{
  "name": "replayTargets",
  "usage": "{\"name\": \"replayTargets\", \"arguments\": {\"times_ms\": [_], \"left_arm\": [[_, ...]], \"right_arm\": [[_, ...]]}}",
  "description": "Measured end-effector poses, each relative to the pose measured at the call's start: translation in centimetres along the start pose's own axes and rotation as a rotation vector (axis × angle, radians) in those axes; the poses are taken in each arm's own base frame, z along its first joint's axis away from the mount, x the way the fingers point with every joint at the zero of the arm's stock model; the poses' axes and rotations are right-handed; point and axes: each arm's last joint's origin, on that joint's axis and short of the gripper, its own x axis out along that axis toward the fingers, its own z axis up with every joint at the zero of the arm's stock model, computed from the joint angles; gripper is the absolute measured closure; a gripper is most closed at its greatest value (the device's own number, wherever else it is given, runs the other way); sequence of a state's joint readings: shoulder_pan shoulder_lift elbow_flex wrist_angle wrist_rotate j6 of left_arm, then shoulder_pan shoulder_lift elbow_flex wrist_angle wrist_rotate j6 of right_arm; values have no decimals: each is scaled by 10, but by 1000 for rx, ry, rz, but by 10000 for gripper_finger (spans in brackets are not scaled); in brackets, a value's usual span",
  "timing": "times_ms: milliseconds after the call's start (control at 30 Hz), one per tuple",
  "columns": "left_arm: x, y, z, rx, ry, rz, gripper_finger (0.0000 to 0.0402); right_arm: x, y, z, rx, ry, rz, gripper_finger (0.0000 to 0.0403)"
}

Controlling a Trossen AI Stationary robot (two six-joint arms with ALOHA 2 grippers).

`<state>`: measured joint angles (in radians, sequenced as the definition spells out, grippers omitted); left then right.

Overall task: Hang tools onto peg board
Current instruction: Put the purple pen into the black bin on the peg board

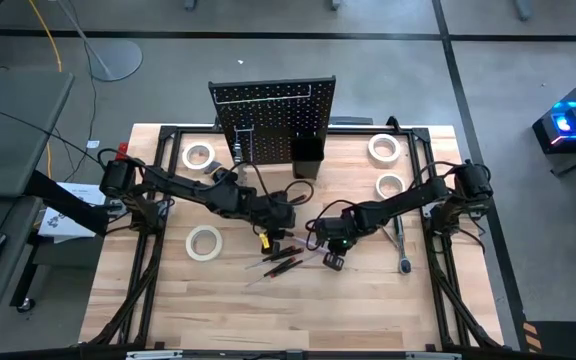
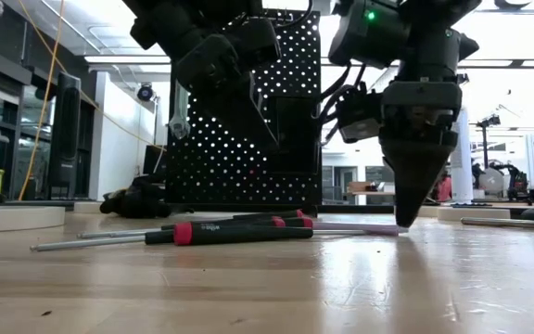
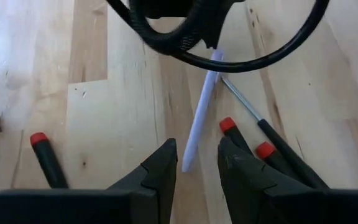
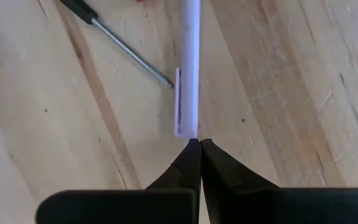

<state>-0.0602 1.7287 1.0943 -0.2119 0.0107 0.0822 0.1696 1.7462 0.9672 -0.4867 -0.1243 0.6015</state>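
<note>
A purple tool (image 4: 191,68) with a clip lies flat on the table among slim red-and-black screwdrivers (image 2: 221,234). My right gripper (image 4: 199,144) is shut and points steeply down, its tips at the purple tool's clip end. My left gripper (image 3: 196,163) hangs open above the tool's other end (image 3: 190,163), with nothing between its fingers. The black peg board (image 1: 273,115) stands upright at the table's far edge, with a black bin (image 1: 306,155) on its front. My right gripper meets the purple tool's clip end (image 4: 186,129) with its shut fingertips (image 4: 191,152), coming from above and in line with the tool's length. The tool lies flat on the table. Whether the tips press on it or only stand against it, I cannot tell.
White tape rolls lie at the far left (image 1: 200,155), near left (image 1: 204,242) and right (image 1: 384,148) (image 1: 390,185). A silver wrench (image 1: 402,245) lies right of my right gripper. My right arm's black cable (image 3: 229,59) loops over the purple tool.
</note>
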Motion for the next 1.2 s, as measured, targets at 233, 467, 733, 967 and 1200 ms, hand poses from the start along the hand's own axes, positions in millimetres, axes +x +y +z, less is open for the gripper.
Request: {"name": "replayTargets", "arguments": {"times_ms": [233,467,733,967,1200], "left_arm": [[0,2,0,0,1,48,300],[0,2,0,0,2,51,300],[0,12,1,-13,-17,74,300],[0,19,2,-28,-28,87,300],[0,19,2,-34,-29,87,300]], "right_arm": [[0,0,0,-1,3,-1,403],[-13,10,0,2,-35,32,403],[-7,17,0,-15,-32,16,403],[2,12,3,55,-60,-36,403],[2,13,4,63,-68,-37,403]]}}
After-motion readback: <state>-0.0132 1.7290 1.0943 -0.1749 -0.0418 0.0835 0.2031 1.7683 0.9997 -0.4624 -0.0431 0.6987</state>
